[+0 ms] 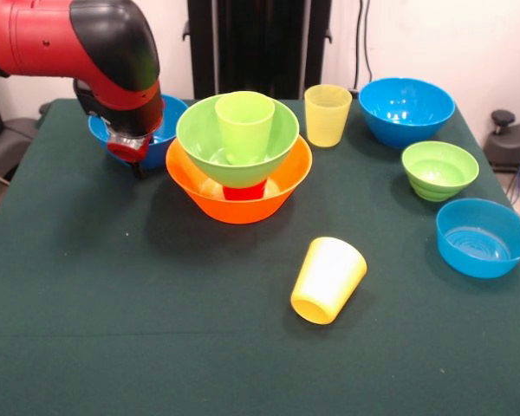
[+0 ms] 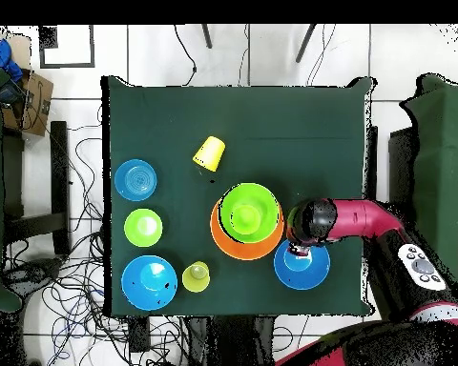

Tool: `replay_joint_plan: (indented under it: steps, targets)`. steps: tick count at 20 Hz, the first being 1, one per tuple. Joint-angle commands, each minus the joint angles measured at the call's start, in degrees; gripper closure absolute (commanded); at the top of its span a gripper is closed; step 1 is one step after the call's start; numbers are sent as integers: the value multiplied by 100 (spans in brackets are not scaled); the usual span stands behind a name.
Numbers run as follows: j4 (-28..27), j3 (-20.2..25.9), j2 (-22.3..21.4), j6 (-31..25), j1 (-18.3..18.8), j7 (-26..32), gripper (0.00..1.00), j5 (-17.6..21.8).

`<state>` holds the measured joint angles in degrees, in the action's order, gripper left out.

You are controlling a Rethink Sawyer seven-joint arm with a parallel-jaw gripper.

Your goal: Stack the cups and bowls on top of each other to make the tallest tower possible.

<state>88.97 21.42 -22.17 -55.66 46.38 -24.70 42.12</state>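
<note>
Nearest the camera, in front of the orange bowl [image 1: 239,195], a bright yellow cup [image 1: 328,279] lies on its side on the dark green table [image 1: 113,329], its closed base turned toward the viewer. To the right of the orange bowl sits the small shallow blue bowl [image 1: 484,237], and just behind that the small green bowl [image 1: 439,170]; both look empty. The orange bowl itself carries the tower [image 1: 239,156]: a red cup [image 1: 243,191] stands inside it, the large lime green bowl [image 1: 237,137] rests on that cup, and a lime green cup [image 1: 244,126] stands upright in the green bowl. Behind and to the right of the orange bowl stand the pale yellow cup [image 1: 328,114], upright, and a medium blue bowl [image 1: 406,110]. To its left, a second medium blue bowl [image 1: 160,139] lies under the gripper [image 1: 130,149]; the jaws may reach into it, but I cannot tell how they stand. Beyond the table are a pale wall and hanging cables [image 1: 361,43].
</note>
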Motion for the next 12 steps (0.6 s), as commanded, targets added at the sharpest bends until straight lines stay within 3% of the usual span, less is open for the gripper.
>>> replay_joint_plan:
  steps: [1, 12]
  targets:
    - [-16, -69, -178, 130, -211, -825, 0, -134]
    - [-175, -87, -234, -116, -261, -912, 0, -510]
